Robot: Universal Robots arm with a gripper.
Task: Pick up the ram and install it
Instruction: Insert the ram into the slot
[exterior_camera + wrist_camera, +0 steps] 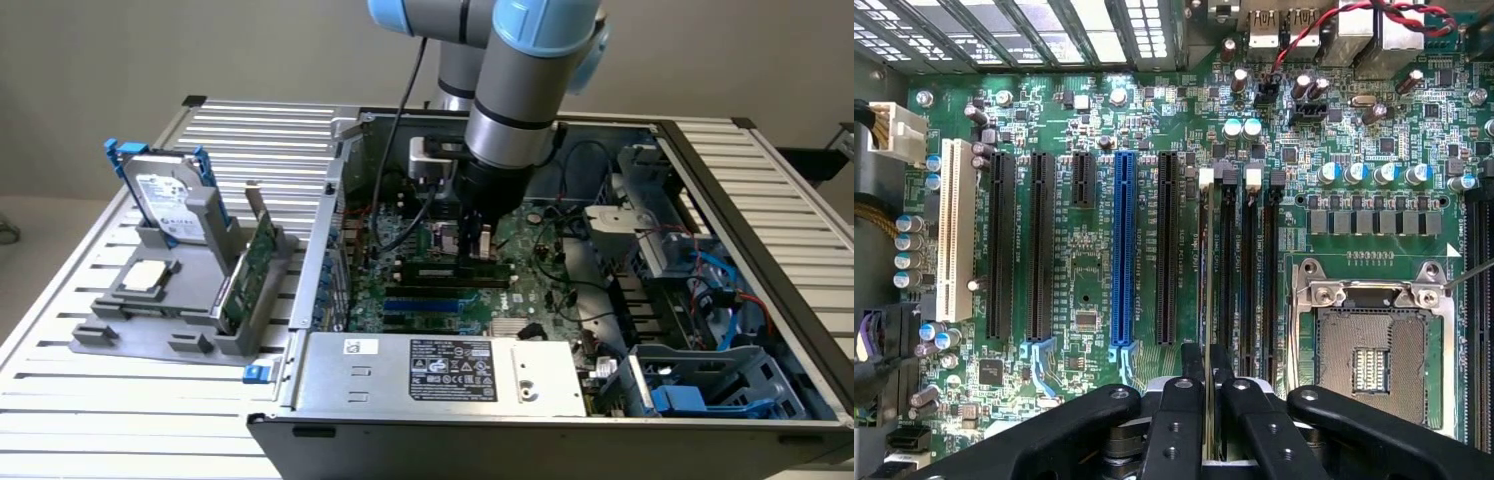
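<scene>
My gripper (478, 240) reaches down into the open computer case (747, 200), over the green motherboard (1094, 290). It is shut on the ram (1209, 290), which the wrist view sees edge-on as a thin pale line between the two black fingers (1187, 375). The ram stands upright and runs along the first memory slot, the one with a white latch (1206, 178) at its far end. I cannot tell whether its lower edge sits in the slot. Three more memory slots (1249, 280) lie beside it without sticks.
A blue expansion slot (1124, 250) and black slots flank the memory slots; the open CPU socket (1369, 345) is on the other side. Outside the case, on the exterior view's left, a grey holder carries a green card (256, 265) and a hard drive (167, 200). A labelled silver cover spans the left and middle of the case front.
</scene>
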